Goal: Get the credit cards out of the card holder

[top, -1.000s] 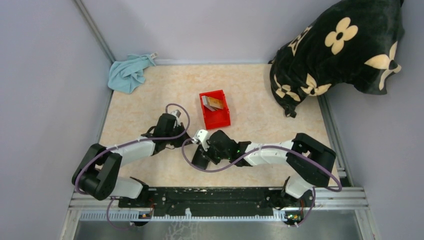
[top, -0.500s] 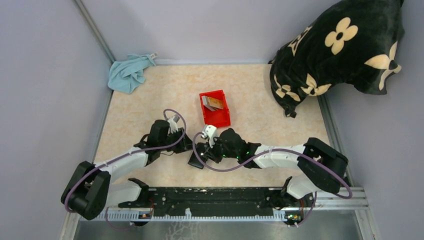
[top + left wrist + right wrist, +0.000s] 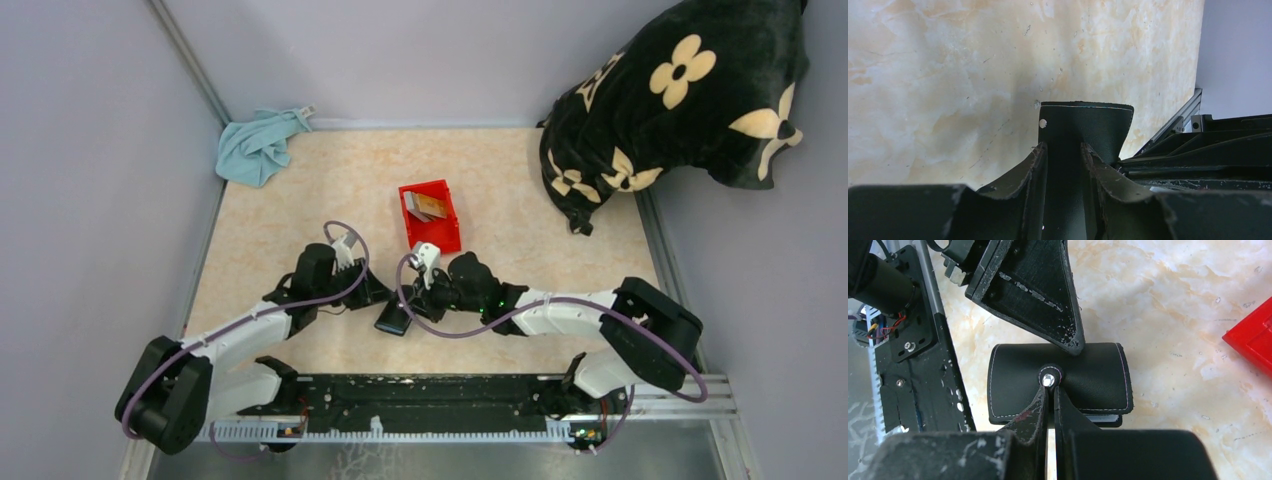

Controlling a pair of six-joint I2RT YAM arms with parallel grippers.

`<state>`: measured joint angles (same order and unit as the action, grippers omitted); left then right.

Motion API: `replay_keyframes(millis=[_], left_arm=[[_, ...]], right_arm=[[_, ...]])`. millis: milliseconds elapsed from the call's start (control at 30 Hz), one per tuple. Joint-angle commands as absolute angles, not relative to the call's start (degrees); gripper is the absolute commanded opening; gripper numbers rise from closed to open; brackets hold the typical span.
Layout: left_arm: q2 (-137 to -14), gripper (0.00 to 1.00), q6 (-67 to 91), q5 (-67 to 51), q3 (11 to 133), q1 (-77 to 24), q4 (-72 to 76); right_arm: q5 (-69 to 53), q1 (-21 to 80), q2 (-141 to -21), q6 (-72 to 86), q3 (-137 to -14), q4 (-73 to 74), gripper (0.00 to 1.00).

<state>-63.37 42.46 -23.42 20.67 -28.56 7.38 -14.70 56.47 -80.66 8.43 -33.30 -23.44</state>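
Observation:
The card holder, a small black wallet with a blue inside, is held folded above the table in my right gripper. In the right wrist view its black face fills the middle, with a pale edge showing between its leaves. My right gripper is shut, its tips resting at the silver snap. My left gripper is open, and the card holder shows through the gap and beyond its fingertips. A left finger touches the holder's far edge. Tan and grey credit cards lie in the red bin.
The red bin stands just behind the grippers; its corner shows in the right wrist view. A blue cloth lies at the back left, and a black flowered cushion at the back right. The black base rail runs along the near edge.
The left gripper has opened and risen and shifted slightly nearer, up to the card holder. The right gripper has swung further back over the holder and stayed shut.

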Motion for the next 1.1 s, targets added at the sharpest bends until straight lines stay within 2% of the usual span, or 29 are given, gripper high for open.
replay_keyframes(millis=[0, 400, 733, 900, 1067], left_arm=[[-63.7, 0.37, 43.1, -25.3, 21.7, -29.8, 7.6], [-65.0, 0.37, 44.3, -23.8, 21.4, -32.3, 9.5], [-66.7, 0.37, 45.0, -22.3, 22.7, -34.6, 10.0], [-66.0, 0.37, 43.9, -20.3, 23.8, -34.7, 7.6], [-65.1, 0.37, 42.5, -17.6, 25.3, -34.7, 4.8]], right_arm=[[-17.4, 55.0, -79.1, 12.1, -32.5, -34.2, 0.00], [-29.1, 46.0, -80.4, 27.8, -26.4, -58.4, 0.00], [-34.4, 41.4, -88.9, 42.6, -22.2, -82.4, 0.00], [-33.7, 41.4, -89.3, 39.8, -22.8, -77.8, 0.00], [-27.8, 42.5, -83.4, 28.2, -26.0, -53.3, 0.00]])
